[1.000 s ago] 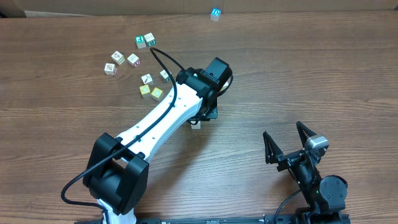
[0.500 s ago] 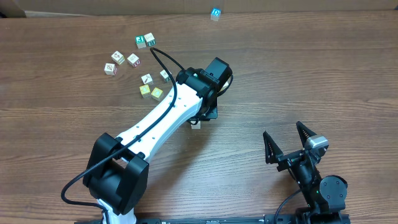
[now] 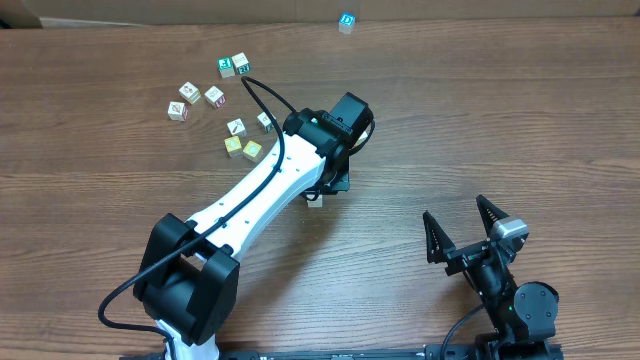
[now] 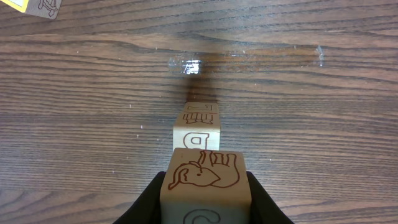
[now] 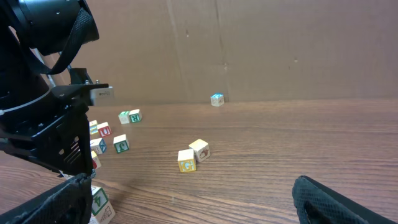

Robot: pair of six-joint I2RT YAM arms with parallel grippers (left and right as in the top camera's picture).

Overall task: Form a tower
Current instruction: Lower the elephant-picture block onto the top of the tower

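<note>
Left gripper [image 4: 207,198]: black fingers [image 4: 147,206] are pressed against both sides of the elephant cube [image 4: 206,179], pinching it. In the left wrist view this cube sits directly in line over the tower [image 4: 196,132], whose cubes show red lettering on pale faces. Contact between the elephant cube and the cube beneath cannot be confirmed; the angle is too steep.

Overhead, the tower [image 3: 316,199] shows only as a pale sliver under the left wrist, near the table [image 3: 480,120] centre. The left arm [image 3: 262,190] runs to it from 7 o'clock.

Loose cubes [image 3: 233,66] lie scattered at 10 to 11 o'clock of the tower, well apart from it; two yellow-faced cubes [image 3: 243,148] are the nearest of them, touching each other. A blue cube [image 3: 346,21] stands alone at 12 o'clock, at the far edge.

Right gripper [image 3: 466,233]: jaws spread wide, nothing between them, at 4 o'clock of the tower and well apart from it. Its wrist view shows its fingers [image 5: 339,200] at the bottom corners.
</note>
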